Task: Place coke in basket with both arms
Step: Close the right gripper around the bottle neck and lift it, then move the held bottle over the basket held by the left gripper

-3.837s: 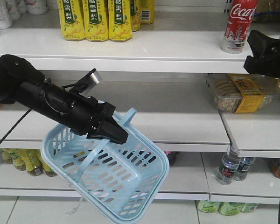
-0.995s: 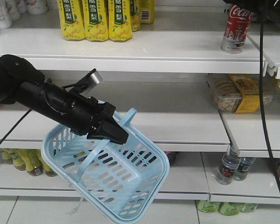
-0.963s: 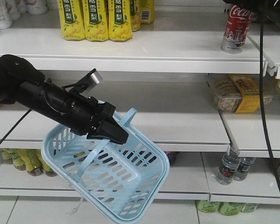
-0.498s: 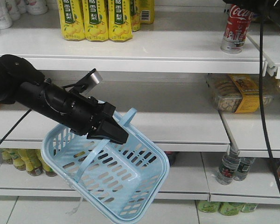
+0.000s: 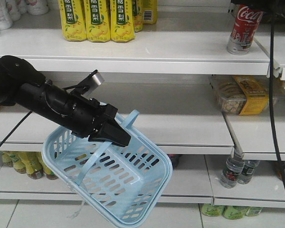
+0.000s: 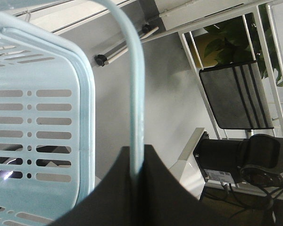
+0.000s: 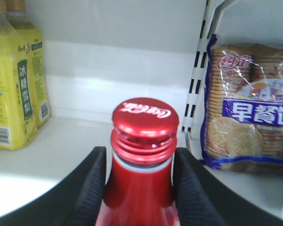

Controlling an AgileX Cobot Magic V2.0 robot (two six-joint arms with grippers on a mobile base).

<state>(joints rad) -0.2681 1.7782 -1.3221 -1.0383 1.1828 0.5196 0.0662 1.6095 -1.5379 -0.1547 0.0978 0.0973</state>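
Basket (image 5: 159, 187) is being held tilted, lower centre of front view, awaiting coke (image 5: 244, 28) on upper-right shelf (image 5: 180, 47) | left wrist: handle (image 6: 134, 84) is being clamped by left gripper (image 6: 137, 160), bottom centre | right wrist: coke neck is being pinched by right gripper (image 7: 140, 157), centre, for lifting.

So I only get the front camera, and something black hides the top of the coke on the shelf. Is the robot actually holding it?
Observer: Yes. The right wrist camera shows the right gripper with a black finger pressed against each side of the coke, just below the cap.
Operator: Is that cap on?
Observer: Yes, it is red with white lettering.
Operator: And the other arm?
Observer: The left wrist camera shows the thin handle of the basket pinched in the left gripper.
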